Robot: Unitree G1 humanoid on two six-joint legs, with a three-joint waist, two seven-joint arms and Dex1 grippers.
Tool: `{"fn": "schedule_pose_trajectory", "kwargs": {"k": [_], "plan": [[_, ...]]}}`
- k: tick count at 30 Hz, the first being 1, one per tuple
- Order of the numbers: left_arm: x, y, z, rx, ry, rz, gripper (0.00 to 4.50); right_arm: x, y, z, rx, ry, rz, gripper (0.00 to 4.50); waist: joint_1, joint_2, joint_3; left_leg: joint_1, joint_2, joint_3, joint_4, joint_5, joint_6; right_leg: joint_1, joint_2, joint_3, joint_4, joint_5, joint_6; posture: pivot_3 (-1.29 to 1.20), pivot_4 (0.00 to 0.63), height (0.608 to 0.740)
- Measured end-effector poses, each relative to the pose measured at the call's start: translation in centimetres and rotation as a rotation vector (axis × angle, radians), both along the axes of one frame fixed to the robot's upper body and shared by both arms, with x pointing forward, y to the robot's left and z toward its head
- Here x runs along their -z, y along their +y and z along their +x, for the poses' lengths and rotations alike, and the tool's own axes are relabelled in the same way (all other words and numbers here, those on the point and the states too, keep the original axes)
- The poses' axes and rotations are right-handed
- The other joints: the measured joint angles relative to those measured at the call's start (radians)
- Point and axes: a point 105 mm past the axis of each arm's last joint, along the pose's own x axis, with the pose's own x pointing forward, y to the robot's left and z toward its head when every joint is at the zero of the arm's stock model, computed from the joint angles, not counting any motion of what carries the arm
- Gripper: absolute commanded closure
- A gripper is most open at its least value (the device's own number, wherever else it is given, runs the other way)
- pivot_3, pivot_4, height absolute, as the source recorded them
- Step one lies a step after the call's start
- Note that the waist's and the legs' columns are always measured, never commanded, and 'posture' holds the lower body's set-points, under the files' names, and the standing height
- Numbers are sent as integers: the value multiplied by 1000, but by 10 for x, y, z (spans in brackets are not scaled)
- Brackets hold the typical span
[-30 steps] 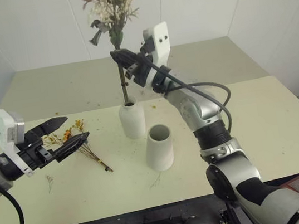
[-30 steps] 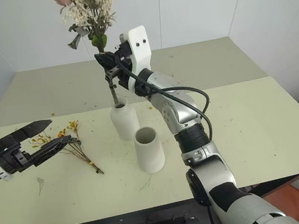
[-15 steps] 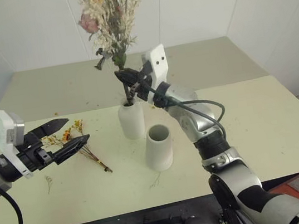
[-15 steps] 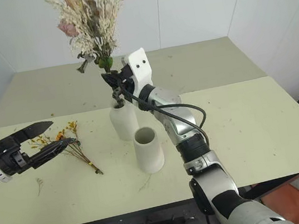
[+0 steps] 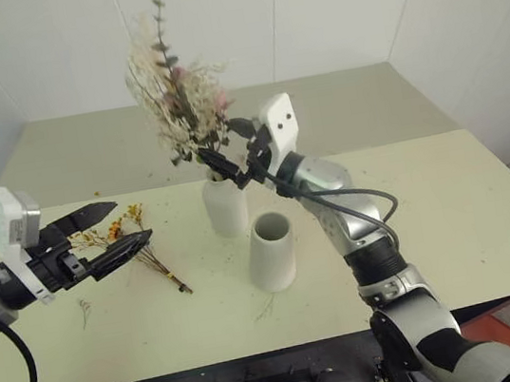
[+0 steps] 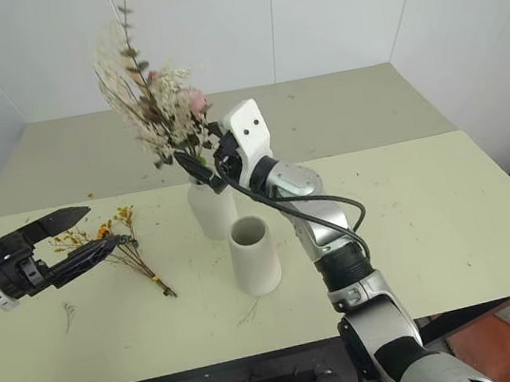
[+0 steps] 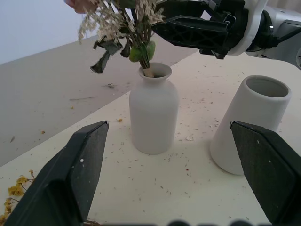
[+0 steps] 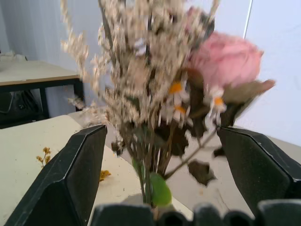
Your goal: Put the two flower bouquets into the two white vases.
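Big bouquet in bottle vase, small one on the desk.
Right gripper (image 5: 235, 163) released, jaws spread around the bushy bouquet (image 5: 179, 101) stems standing in the bottle vase (image 5: 225, 205) just below it. Wide-mouth vase (image 5: 272, 251) stands near, empty. Left gripper (image 5: 115, 229) released, hovering well above the yellow-orange bunch (image 5: 144, 249) lying on the desk (image 5: 469, 207).

On the table (image 5: 489, 214), the big bunch (image 5: 179, 97) stands in the bottle-shaped vase (image 5: 225, 205), the wide-mouthed vase (image 5: 271, 251) just beside it at five o'clock, the small bunch (image 5: 138, 242) lying flat at nine o'clock.
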Motion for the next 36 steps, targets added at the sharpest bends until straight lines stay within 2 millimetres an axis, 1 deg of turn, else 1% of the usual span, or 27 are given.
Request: {"fn": "schedule_pose_trajectory", "kwargs": {"k": [2, 5, 6, 8, 11, 14, 15, 17, 19, 22, 23, 26, 29, 31, 33, 36], "plan": [[1, 0, 1, -5, 1, 3, 0, 4, -9, -3, 4, 7, -25, 21, 1, 0, 0, 0, 0, 0, 0, 0, 0, 0, 0, 0, 0, 0, 0, 0, 150, 740], [7, 2, 2, -38, 29, 31, 0, 8, -28, -11, 6, 3, -96, 21, 2, 0, 0, 0, 0, 0, 0, 0, 0, 0, 0, 0, -1, 0, 0, 0, 150, 740], [12, 3, 3, -55, 64, 50, 0, 10, -35, -14, 0, 6, -122, 21, 3, 0, 0, 0, 0, 0, 0, 0, 0, 0, 0, 0, -1, 0, 0, 0, 150, 740], [27, 5, 6, -113, 186, 139, 0, 13, -54, -20, -15, 13, -194, 21, 7, -1, 1, 0, 0, 0, 0, 0, 0, 1, 0, 0, -1, 0, 0, 0, 150, 740], [42, 10, 11, -201, 326, 196, 0, 11, -79, -26, -22, 24, -243, 21, 9, -1, 1, 2, 0, 0, 0, 0, 0, 2, 0, 0, 0, 0, 0, 0, 150, 740], [52, 8, 19, -268, 430, 221, 0, 3, -93, -33, -44, 6, -262, 21, 11, -2, 1, 2, 0, -1, 0, 0, 0, 2, 1, 0, -1, 0, 1, 0, 150, 740], [52, 5, 26, -294, 455, 205, 0, 1, -98, -35, -50, 2, -268, 21, 14, -2, 1, 2, -1, -1, 0, 0, 0, 3, 1, 0, -1, 0, 1, 0, 150, 740], [56, 2, 40, -363, 509, 181, 0, -3, -100, -40, -80, -6, -274, 21, 21, -2, 2, 2, -1, -1, 0, 0, 0, 3, 1, 0, -1, 0, 1, 0, 150, 740], [69, 0, 53, -440, 594, 182, 0, -7, -101, -46, -110, -21, -286, 21, 22, -2, 2, 2, -2, -2, 0, 0, 0, 3, 1, 0, -1, 0, 1, 0, 150, 740], [90, 3, 63, -518, 700, 199, 0, -10, -101, -50, -130, -35, -290, 21, 20, -3, 2, 1, -2, -2, 0, 0, 0, 2, 1, 0, -1, 0, 0, 0, 150, 740], [94, 4, 64, -531, 721, 203, 0, -11, -100, -52, -133, -40, -292, 21, 20, -3, 2, 0, -2, -2, 0, 0, 0, 1, 1, 0, -1, 0, 0, 0, 150, 740], [95, 4, 72, -557, 746, 209, 0, -13, -99, -58, -144, -58, -301, 21, 26, -4, 3, 0, -2, -3, 0, 0, 0, 2, 0, 0, 0, 0, 0, 0, 150, 740], [98, 4, 76, -573, 769, 217, 0, -8, -100, -62, -167, -47, -304, 21, 28, -4, 3, 1, -3, -2, 0, 0, 0, 2, -1, 0, -1, 0, 1, 0, 150, 740], [104, -1, 78, -565, 799, 203, 0, -5, -103, -65, -183, -34, -317, 21, 31, -4, 3, 0, -4, -3, 0, 0, 0, 2, -2, 0, -1, 0, 1, 0, 150, 740], [109, -10, 80, -536, 830, 177, 0, -7, -106, -69, -202, -36, -316, 21, 35, -4, 3, 0, -4, -3, 1, 0, 0, 2, -2, -1, -1, 0, 1, 0, 150, 740], [108, -13, 81, -535, 832, 180, 0, -6, -107, -73, -219, -39, -327, 21, 35, -4, 3, 0, -4, -3, 1, 0, 0, 2, -2, 0, -1, 0, 1, 0, 150, 740]]}}
